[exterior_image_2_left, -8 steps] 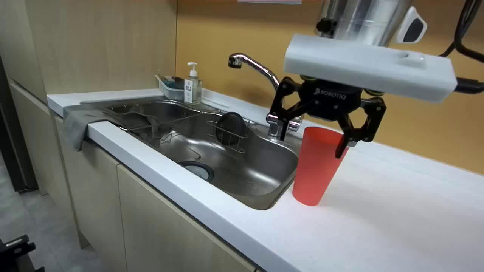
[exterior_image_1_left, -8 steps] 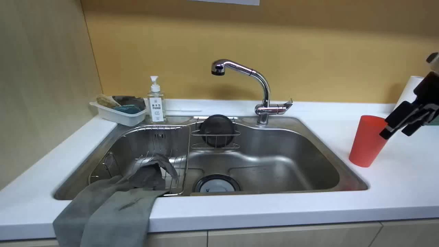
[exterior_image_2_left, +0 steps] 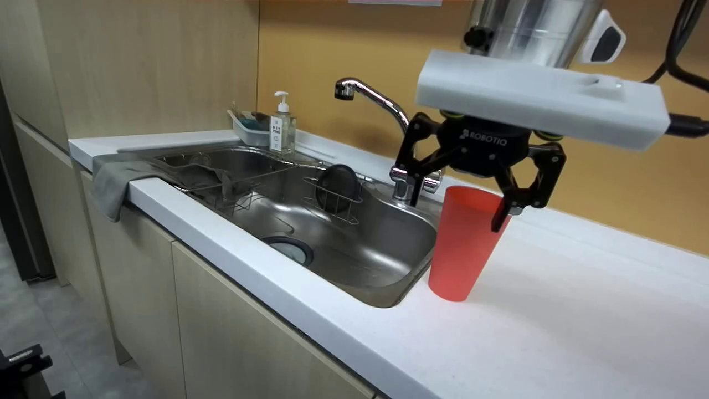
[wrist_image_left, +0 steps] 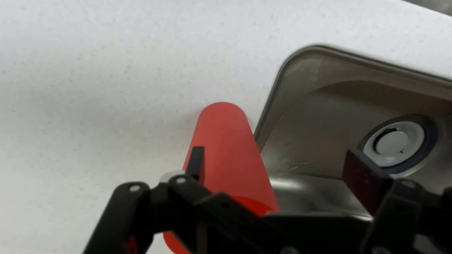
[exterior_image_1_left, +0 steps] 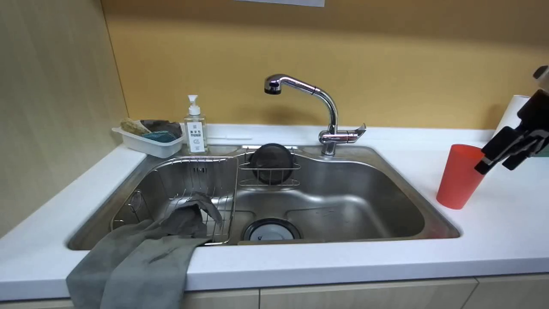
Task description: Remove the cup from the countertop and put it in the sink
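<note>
The red cup (exterior_image_1_left: 459, 180) stands on the white countertop (exterior_image_1_left: 506, 227), close beside the right rim of the steel sink (exterior_image_1_left: 433, 229). The cup also shows in an exterior view (exterior_image_2_left: 462, 255) and in the wrist view (wrist_image_left: 226, 141). My gripper (exterior_image_2_left: 457, 208) is open at the height of the cup's rim. In the wrist view, the open gripper (wrist_image_left: 277, 162) has one finger overlapping the cup's left side and the other over the sink (wrist_image_left: 300, 109). I cannot tell if the near finger touches the cup. Part of the cup's rim is hidden by the gripper.
A chrome faucet (exterior_image_1_left: 319, 96) rises behind the sink. A grey cloth (exterior_image_1_left: 141, 266) hangs over the front left edge. A soap bottle (exterior_image_1_left: 196, 131) and a white tray (exterior_image_1_left: 154, 148) stand at the back left. A wire rack holds a black round object (exterior_image_1_left: 271, 163).
</note>
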Motion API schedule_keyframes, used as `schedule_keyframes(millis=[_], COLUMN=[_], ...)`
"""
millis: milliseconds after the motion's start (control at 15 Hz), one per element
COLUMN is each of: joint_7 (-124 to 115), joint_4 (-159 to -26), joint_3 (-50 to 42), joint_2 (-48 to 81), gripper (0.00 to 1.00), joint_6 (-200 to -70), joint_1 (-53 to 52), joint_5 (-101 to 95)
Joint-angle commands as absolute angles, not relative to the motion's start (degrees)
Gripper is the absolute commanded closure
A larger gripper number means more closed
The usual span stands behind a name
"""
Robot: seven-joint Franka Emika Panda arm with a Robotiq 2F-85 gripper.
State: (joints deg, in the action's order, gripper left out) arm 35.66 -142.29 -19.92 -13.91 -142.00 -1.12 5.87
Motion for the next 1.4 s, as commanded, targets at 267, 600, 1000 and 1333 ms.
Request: schedule_keyframes(millis=[267,600,1000,1333], joint_7=[31.78,29.23,32.11,34.12], joint_4=[-140.58,-135.92,-129.39,-127.78], joint_3=[-14.74,-11.46,-9.06,-8.04], joint_2=[-14.55,-15.09,-13.38,-10.25], gripper=[0.00,0.00,0.00,0.00], joint_6=[-145.48,-140.04,-126.03,-128.08], joint_1=[3.35,4.13,1.86,1.55], joint_5=[1.42,-3.51,-2.80,-3.54])
